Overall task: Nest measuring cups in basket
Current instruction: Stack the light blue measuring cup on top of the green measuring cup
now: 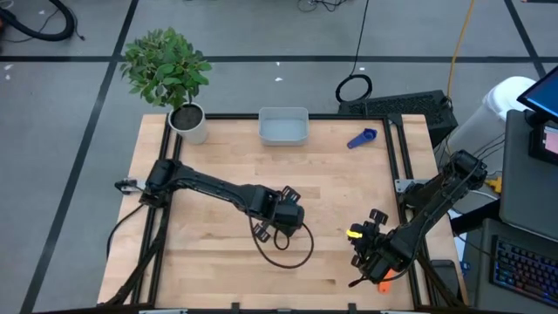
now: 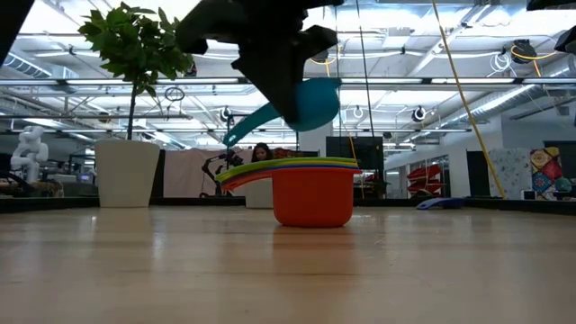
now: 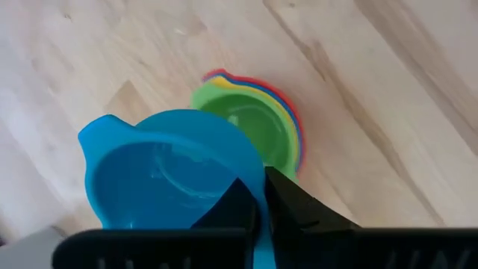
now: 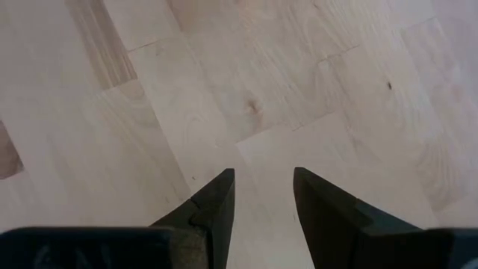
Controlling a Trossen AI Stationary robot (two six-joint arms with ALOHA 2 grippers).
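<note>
Two grippers, near to far. Right gripper (image 4: 263, 198): near right part of table (image 1: 209, 270), jaws partly apart over bare wood, holding nothing. Left gripper (image 3: 263, 205): mid-table, jaws pinched on the rim of the light blue cup (image 3: 160, 175), lifted just above the nested stack (image 2: 310, 191) of green, yellow and red cups. Basket (image 1: 283, 127): far edge, centre. Dark blue cup (image 1: 362, 139): far right, near basket. Plant pot (image 1: 190, 122): far left.
</note>
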